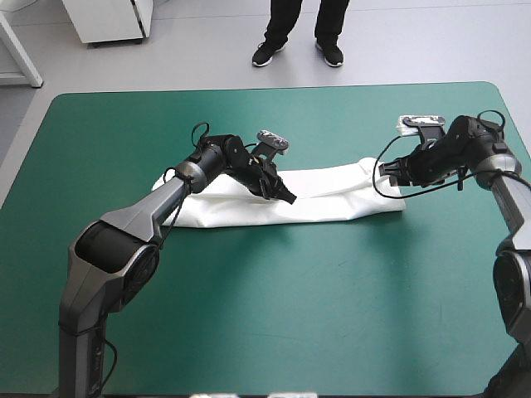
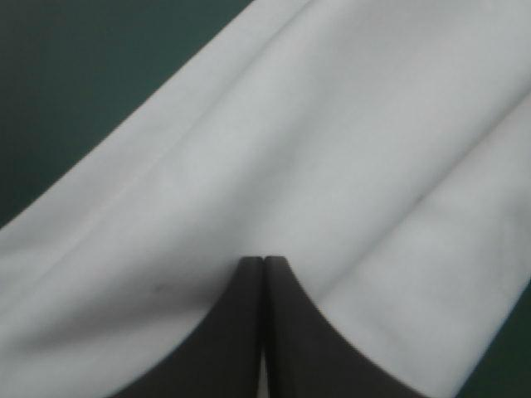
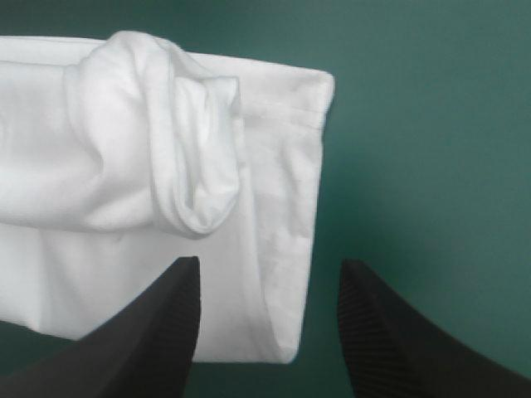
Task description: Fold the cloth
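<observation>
The T-shirt (image 1: 332, 199) lies as a long strip across the desk (image 1: 249, 315), 9 to 3 o'clock, just past centre. Your left hand (image 2: 264, 261) is clenched, its tip at mid-strip. Your right hand (image 3: 270, 264) is released, astride the 3 o'clock hem. Pinch every layer there, then carry it toward 9, keeping edges square.

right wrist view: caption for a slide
Open fingers frame the end edge of the long-folded T-shirt on the teal-green cover.
</observation>
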Controlling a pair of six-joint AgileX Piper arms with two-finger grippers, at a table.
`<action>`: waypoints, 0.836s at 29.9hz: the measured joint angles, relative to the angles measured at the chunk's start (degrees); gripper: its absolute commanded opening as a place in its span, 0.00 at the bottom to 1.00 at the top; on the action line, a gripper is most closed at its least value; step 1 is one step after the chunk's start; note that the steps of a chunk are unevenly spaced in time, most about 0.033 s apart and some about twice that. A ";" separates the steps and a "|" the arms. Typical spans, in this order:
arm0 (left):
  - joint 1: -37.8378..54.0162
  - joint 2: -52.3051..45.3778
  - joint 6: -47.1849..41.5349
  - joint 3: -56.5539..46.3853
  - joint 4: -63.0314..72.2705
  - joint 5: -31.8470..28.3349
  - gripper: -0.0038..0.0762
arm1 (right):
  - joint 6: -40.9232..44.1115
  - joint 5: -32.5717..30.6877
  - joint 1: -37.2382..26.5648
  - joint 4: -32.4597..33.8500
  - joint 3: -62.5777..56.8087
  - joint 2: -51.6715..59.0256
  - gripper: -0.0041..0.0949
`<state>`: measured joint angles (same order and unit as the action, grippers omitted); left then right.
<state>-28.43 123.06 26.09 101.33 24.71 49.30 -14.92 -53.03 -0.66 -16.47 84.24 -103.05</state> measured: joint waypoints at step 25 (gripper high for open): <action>-0.11 0.11 0.20 0.32 -0.91 2.43 0.04 | -8.48 -3.90 -7.26 -16.39 1.44 -10.36 0.60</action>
<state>-28.54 123.17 26.29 101.65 23.80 51.73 -23.41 -56.93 -7.92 -32.86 85.68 -113.40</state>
